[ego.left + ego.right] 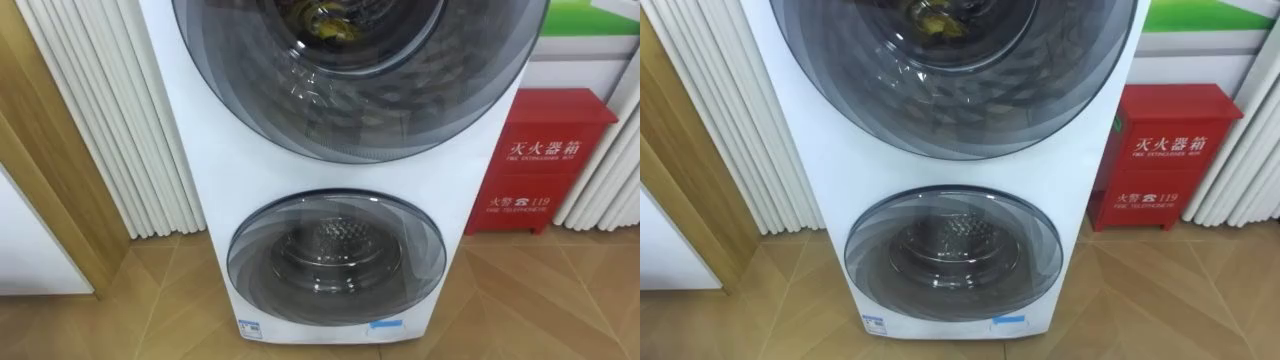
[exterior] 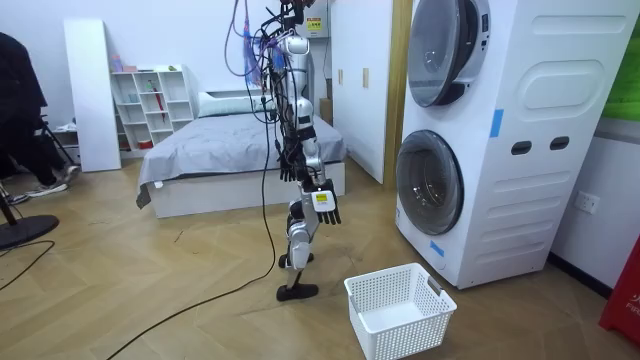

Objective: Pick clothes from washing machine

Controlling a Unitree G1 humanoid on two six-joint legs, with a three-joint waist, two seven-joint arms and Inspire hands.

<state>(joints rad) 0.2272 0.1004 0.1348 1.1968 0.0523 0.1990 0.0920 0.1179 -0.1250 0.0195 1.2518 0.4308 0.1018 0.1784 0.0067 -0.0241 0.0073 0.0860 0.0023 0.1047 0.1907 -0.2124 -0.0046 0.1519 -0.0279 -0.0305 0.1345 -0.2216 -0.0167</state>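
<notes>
Your robot stands on the wooden floor [image 2: 150,270] a few steps from the washing machine [image 1: 200,150], facing its front. A white laundry basket [image 2: 400,310] sits on the floor off to the robot's right, nearer the machine; a bed [image 2: 220,150] lies behind the robot.

From the head camera you look straight at the stacked front. The upper door [image 1: 400,100] fills 12 o'clock and the lower door [image 1: 335,258] sits at 6 o'clock; the lower one lies flat against the white casing, the upper one stands ajar. The clothes [image 1: 322,22] show as a yellowish bundle behind the upper glass at 12 o'clock, cut by the top edge; behind the lower glass you see bare drum metal. A red cabinet [image 1: 545,160] stands at 3 o'clock, just beside the machine; white ribbed panelling [image 1: 110,110] runs down at 9 o'clock.

In the room view the right hand [image 2: 325,207] hangs in front of the hip, fingers relaxed and pointing down, holding nothing.
</notes>
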